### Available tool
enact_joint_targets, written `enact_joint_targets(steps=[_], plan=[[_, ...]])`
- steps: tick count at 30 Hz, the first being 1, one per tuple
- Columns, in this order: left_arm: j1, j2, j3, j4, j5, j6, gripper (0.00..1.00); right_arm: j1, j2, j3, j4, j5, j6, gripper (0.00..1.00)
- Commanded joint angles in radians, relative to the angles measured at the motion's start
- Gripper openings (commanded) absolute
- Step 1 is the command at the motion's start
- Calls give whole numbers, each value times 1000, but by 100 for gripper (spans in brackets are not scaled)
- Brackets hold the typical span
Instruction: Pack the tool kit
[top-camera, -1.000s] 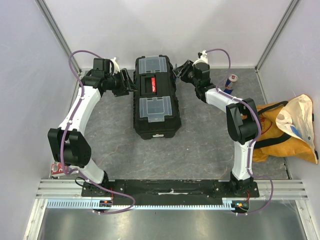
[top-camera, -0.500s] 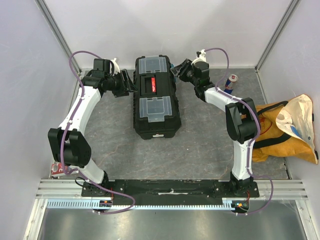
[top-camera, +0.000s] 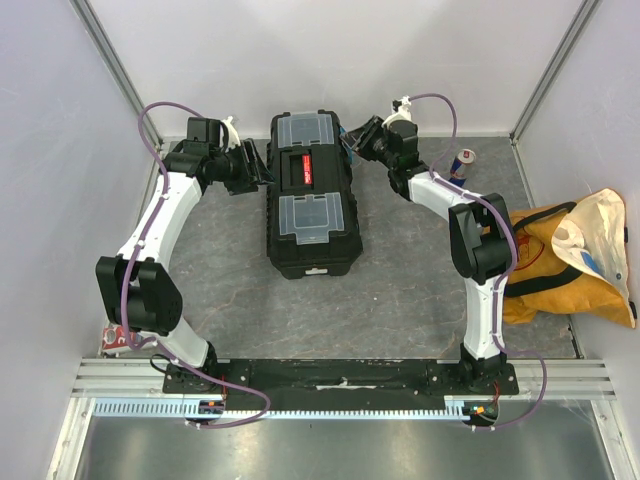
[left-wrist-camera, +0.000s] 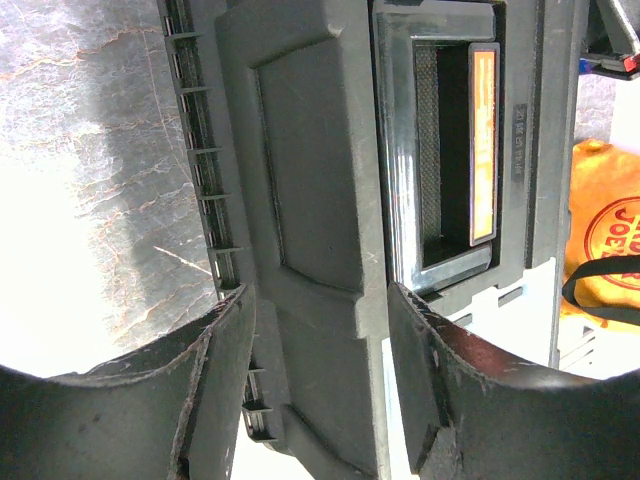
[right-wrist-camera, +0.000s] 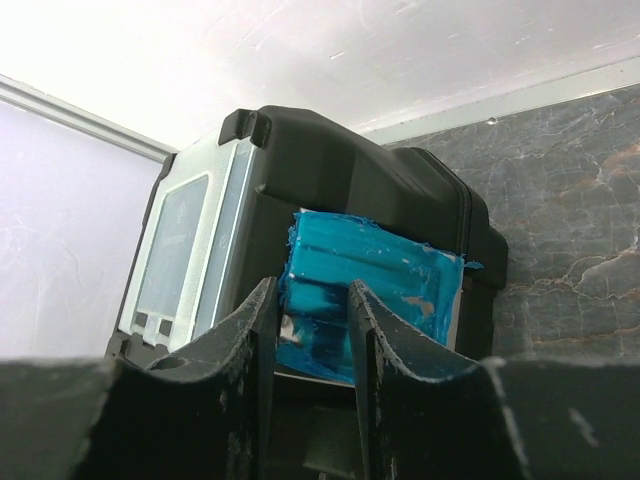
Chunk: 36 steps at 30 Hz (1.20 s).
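Two sides of the toolbox (top-camera: 310, 200), mid-tabletop (top-camera: 400, 290), are covered: my left pincer (left-wrist-camera: 320, 295) clamps its side rim half-wide, while my right pincer (right-wrist-camera: 308, 290) has just edged in, narrowing around the blue latch (right-wrist-camera: 400, 290), contact unclear, so latching looks next.

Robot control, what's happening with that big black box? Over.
Left gripper against large black plastic toolbox, left side, grip unclear. Right gripper straddling blue latch, grip unclear. Lid down. Blue-silver drink can, yellow-orange fabric bag stand aside, right.
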Motion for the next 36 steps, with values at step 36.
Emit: enact_joint_targets(steps=[36], plan=[[11,-2,42,-15,-24,53,61,27,46,108,-399,-81,-205,42]])
